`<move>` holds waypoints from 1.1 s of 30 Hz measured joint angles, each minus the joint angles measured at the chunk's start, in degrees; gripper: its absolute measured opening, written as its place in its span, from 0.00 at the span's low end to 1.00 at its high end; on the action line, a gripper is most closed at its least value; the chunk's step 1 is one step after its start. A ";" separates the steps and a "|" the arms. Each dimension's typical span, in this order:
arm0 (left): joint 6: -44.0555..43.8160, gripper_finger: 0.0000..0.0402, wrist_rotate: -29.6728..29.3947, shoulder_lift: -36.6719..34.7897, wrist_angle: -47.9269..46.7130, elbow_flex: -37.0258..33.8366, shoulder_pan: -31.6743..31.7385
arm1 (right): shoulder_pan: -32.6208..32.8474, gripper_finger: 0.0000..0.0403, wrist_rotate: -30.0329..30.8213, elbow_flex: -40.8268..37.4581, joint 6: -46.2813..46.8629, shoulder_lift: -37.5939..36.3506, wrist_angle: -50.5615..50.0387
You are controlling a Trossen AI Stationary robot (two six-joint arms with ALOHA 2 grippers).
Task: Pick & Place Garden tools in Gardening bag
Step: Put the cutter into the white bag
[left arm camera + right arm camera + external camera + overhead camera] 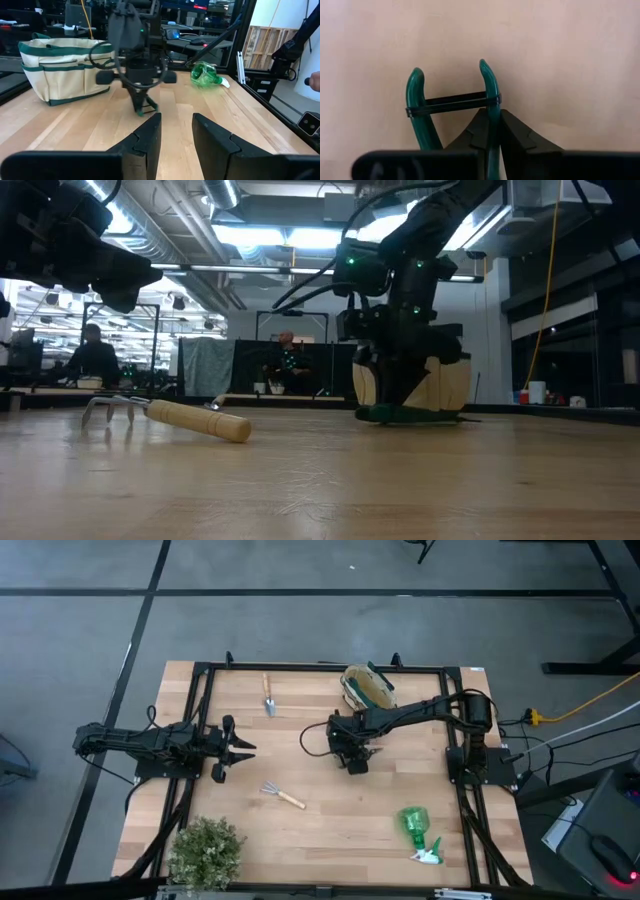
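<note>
My right gripper points down at the middle of the table, shut on pruning shears with green handles joined by a black band. The gardening bag, cream with green trim, stands on its base at the far edge; it also shows in the left wrist view. The trowel lies far left of the bag. The pronged rake lies flat nearer the front. The green spray bottle lies on its side at the near right. My left gripper is open and empty at the left side. My right gripper pinches one green handle of the shears between its two fingers, just behind the black band. The fingers come from above, pointing down. The other handle stands free beside them. The shears still rest on the table.
A bushy green plant stands at the near left corner. A black frame runs around the table top. Bare wood lies between the right gripper and the bag.
</note>
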 joint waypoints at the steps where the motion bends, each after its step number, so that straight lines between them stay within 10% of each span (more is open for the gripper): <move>1: 0.00 0.26 0.00 0.00 0.02 0.02 0.00 | -0.42 0.07 0.44 0.33 -0.01 0.00 -0.01; 18: 0.00 0.26 0.00 0.00 0.00 0.02 0.00 | -4.86 0.07 -5.72 15.02 3.98 -0.35 -1.82; 33: 0.00 0.26 0.00 0.00 0.00 0.01 -0.01 | -4.89 0.09 -24.54 36.77 7.53 -0.44 -2.32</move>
